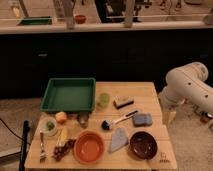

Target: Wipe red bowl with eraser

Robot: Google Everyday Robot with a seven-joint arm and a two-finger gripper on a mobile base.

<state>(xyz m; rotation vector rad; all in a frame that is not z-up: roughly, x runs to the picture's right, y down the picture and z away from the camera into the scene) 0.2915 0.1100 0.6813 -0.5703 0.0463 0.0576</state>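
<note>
The eraser (123, 101), well apart from the pincer (170, 115) beside the desk (150, 92) (its state I cannot tell), looks light and stiff; grip its long sides.

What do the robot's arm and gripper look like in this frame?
The arm is off-white, with thick, rounded, smooth segments and bulbous joints, at the right beside the table. No cables show, but small dark dots do. The gripper is in view at the arm's end, though whether it is open or closed I cannot tell.
</note>
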